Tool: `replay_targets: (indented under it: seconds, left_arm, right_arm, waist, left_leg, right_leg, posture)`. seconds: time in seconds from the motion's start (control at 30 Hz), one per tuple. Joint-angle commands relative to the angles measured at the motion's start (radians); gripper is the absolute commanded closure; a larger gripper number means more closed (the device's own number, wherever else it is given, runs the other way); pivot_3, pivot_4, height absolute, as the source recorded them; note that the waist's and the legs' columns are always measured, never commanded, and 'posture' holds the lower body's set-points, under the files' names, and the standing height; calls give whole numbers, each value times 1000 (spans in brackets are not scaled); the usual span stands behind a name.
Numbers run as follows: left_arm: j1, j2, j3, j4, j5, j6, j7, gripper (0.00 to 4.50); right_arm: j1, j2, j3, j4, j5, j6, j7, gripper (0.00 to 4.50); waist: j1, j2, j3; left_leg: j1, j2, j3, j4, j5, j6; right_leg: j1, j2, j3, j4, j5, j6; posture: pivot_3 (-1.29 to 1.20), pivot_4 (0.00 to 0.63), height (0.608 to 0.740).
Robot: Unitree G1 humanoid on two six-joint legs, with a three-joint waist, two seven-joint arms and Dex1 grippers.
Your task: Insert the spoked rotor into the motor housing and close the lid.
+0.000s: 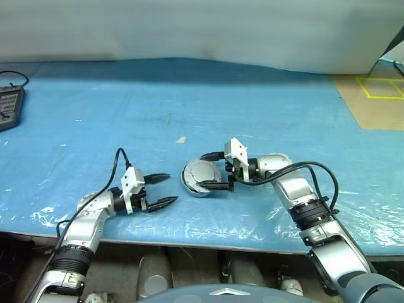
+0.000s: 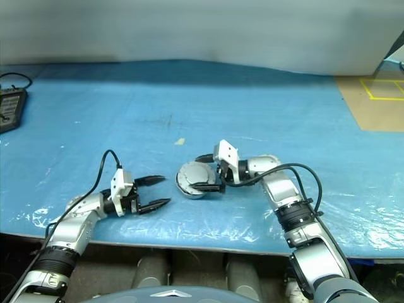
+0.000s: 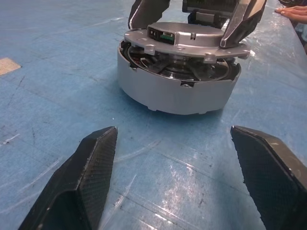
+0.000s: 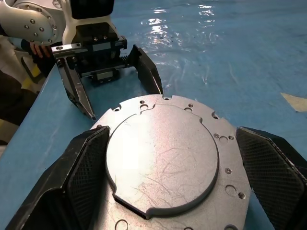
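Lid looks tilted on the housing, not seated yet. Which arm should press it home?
Right, probably. Its tool stands open on either side of the lid, which sits tilted on the motor housing. The left tool is open too, but short of the housing.

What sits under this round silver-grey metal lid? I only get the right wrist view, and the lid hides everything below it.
Observer: The round silver-grey metal lid lies on the short round silver-grey motor housing, which stands on the blue table cover.
Operator: Is it seated flush?
Observer: No. The left wrist view shows a gap between lid and housing rim.
Operator: Is the rotor in?
Observer: Through that gap, silver spokes and a dark ring show, most likely the spoked rotor.
Operator: And the grippers?
Observer: The right gripper straddles the lid with fingers apart. The left gripper is open and empty, short of the housing.
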Motion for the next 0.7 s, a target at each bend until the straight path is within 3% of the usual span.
replay_targets:
  seconds: [0.03,0.2,0.7]
  left_arm:
    - [7,12,7,-48,-9,8,3,515]
    - [9,13,6,-72,-10,25,14,515]
    - [18,22,7,-194,-25,129,53,515]
  right_arm:
    - [-1,1,10,16,-13,-25,3,264]
    - [0,2,11,21,-13,-36,9,1532]
    - [-32,16,34,-82,-9,106,-7,1534]
  waist:
    - [0,0,0]
    - [0,0,0]
    - [-2,0,0]
  left_leg:
    - [0,0,0,0,0,0]
    - [1,0,0,0,0,0]
    - [1,0,0,0,0,0]
  right_leg:
    - [0,0,0,0,0,0]
    - [1,0,0,0,0,0]
    - [1,0,0,0,0,0]
  posture:
    - [0,150,740]
    - [0,150,740]
    - [0,150,740]
